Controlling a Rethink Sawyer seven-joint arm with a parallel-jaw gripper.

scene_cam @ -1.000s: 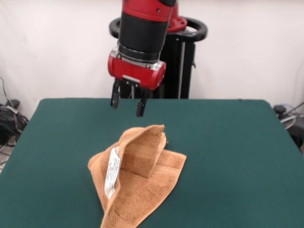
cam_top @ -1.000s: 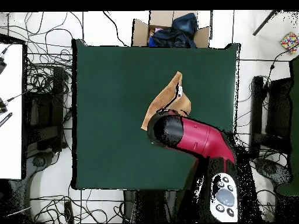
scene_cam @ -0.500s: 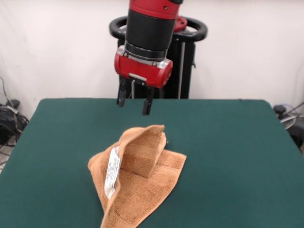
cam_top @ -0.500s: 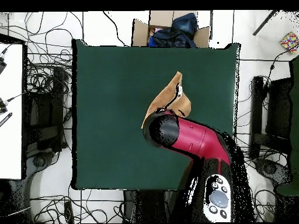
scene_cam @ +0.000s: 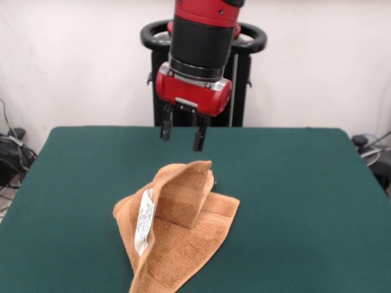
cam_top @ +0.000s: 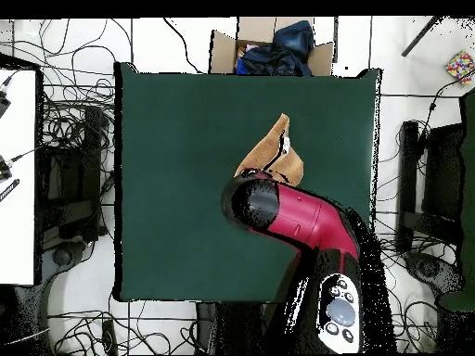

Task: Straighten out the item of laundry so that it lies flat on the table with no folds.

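Near the front edge of the dark green felt-topped bench (scene_cam: 293, 183), a little left of its middle in the front view, lies the small orange-tan terry-cloth towel (scene_cam: 177, 229). It is bunched, not flat: its left flap curls up with a white label (scene_cam: 144, 229) showing on it, a folded peak rises at the centre, and the right part lies flatter on the felt with a woven band visible. Above and just behind the towel's peak hangs the red and black arm's end effector (scene_cam: 182, 130), released, its two dark fingers (scene_cam: 198, 137) apart and clear of the cloth. Compared with a second ago, the end effector has shifted to the right in the front view and sits at about the same height; the towel has not moved. Seen from overhead, the arm covers part of the towel (cam_top: 272, 153). Tangled cables (cam_top: 65, 120) lie on the white floor around the bench, and a cardboard box (cam_top: 269, 48) of dark items stands beyond one edge.
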